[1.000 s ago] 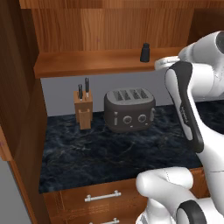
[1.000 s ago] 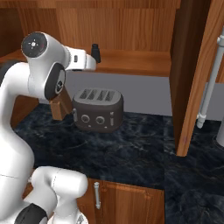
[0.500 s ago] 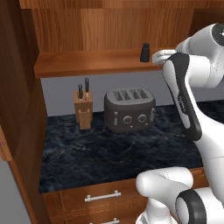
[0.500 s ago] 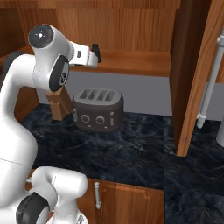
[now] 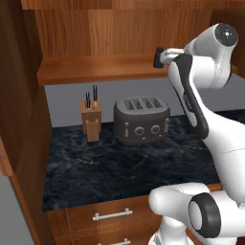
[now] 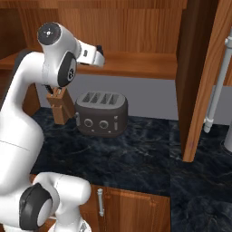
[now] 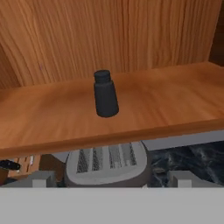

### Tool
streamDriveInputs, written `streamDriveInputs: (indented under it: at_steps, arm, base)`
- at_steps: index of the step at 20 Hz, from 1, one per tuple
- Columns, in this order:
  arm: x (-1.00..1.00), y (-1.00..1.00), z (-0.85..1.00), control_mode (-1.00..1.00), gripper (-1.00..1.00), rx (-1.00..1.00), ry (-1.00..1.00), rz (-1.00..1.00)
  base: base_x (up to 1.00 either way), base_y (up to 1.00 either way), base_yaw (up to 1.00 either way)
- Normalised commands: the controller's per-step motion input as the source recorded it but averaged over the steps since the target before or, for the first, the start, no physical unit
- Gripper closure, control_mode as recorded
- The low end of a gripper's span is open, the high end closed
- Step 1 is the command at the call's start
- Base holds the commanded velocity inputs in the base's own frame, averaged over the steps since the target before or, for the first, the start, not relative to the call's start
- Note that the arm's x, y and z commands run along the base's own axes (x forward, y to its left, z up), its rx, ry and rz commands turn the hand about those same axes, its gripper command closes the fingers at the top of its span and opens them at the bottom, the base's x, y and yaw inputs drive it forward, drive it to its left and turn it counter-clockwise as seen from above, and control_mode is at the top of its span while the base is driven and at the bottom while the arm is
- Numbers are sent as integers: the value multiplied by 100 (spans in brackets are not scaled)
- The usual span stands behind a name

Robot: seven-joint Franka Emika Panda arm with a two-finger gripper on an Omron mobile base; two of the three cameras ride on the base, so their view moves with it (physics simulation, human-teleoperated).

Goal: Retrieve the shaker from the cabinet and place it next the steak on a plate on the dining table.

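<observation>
Reddish-brown wood grain lines the cabinet (image 7: 131,35), and on its plank shelf (image 7: 52,118) the shaker (image 7: 105,94) is seen upright, well back from the front edge and clear of the back panel, with nothing beside it. The tool (image 7: 111,180) is held spread wide and empty, level with the shelf's front edge, its two fingertips (image 7: 41,178) set apart on either side of the shaker's line.

The step in hand is judged to be the approach for the grasp. It is best done by a straight advance over the shelf, the shaker kept centred, the fingers stopped around the wider lower body rather than the narrow cap, and closed only once neither pad would nudge it over.

Below, on the black marble bench (image 5: 119,167), a toaster (image 5: 141,119) and a knife block (image 5: 91,119) are seen. From the left base view the shaker is largely visible, just beyond the gripper. The steak, plate and dining table cannot be placed from here.
</observation>
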Motion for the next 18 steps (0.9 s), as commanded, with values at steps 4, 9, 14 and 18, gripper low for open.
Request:
streamDriveInputs:
  at_steps: [4, 9, 14, 18]
  arm:
    - [35, 0, 0, -100, -100, 0, 0, -2]
    - [34, 0, 0, -100, -100, 0, 0, 1]
    - [28, -1, 0, -100, -100, 0, 0, 8]
    - [34, -9, -3, -100, -100, 0, 2, 10]
  base:
    - [0, 0, 0]
    - [0, 0, 0]
    - [0, 0, 0]
    - [0, 0, 0]
